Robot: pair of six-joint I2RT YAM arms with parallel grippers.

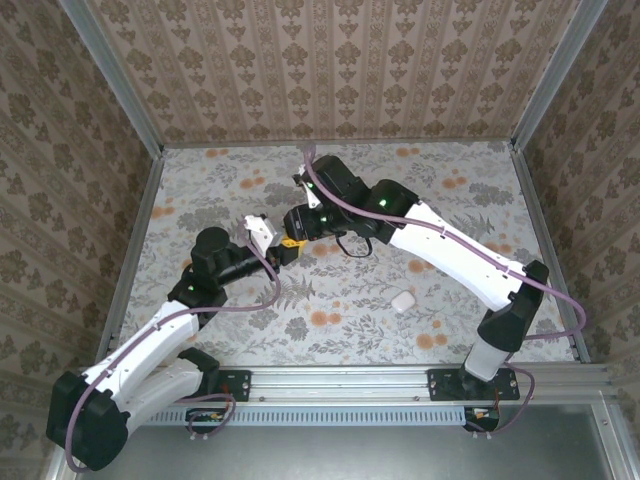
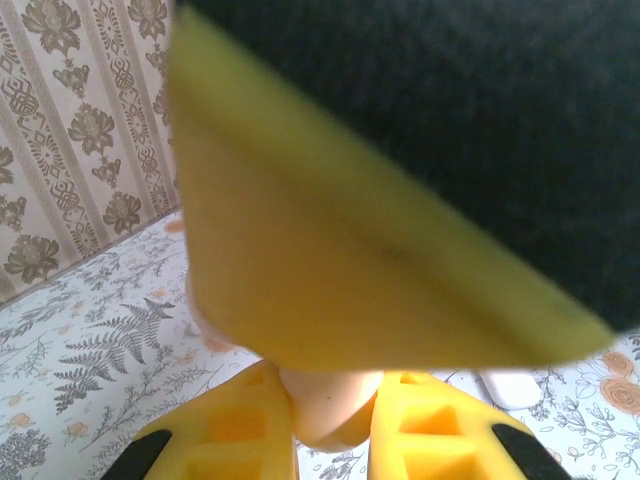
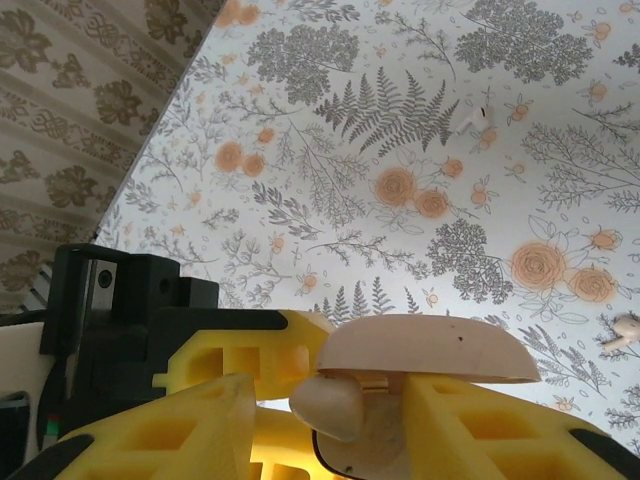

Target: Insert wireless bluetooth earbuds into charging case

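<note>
**Yellow fingers crowd the tan case; both earbuds loose on the table**

Both arms reach to the middle of the table [image 1: 200, 180] and meet just toward eleven o'clock of centre. My left gripper [image 2: 325, 405] is clamped on the tan case [image 3: 430, 350], which I take for the charging case, its lid lifted. My right gripper [image 3: 330, 425] has its fingers astride the same case. I cannot tell whether it pinches the case or only brackets it. From above, a white box [image 1: 403, 300] sits at four o'clock of the grippers, well apart. Through the right wrist, one earbud [image 3: 476, 114] lies at one o'clock and a second earbud [image 3: 624, 328] at three o'clock, cut by the edge, both on the table.

I judge this the case-opening step, with no insertion begun. Next I need the left to hold the case steady, lid up. The right must free itself and pinch a tiny, slick earbud off a flat surface, stem aligned to its well.

Brown ornamental walls [image 1: 330, 70] close in three sides. The table wears a print of grey ferns and orange blossoms.
</note>
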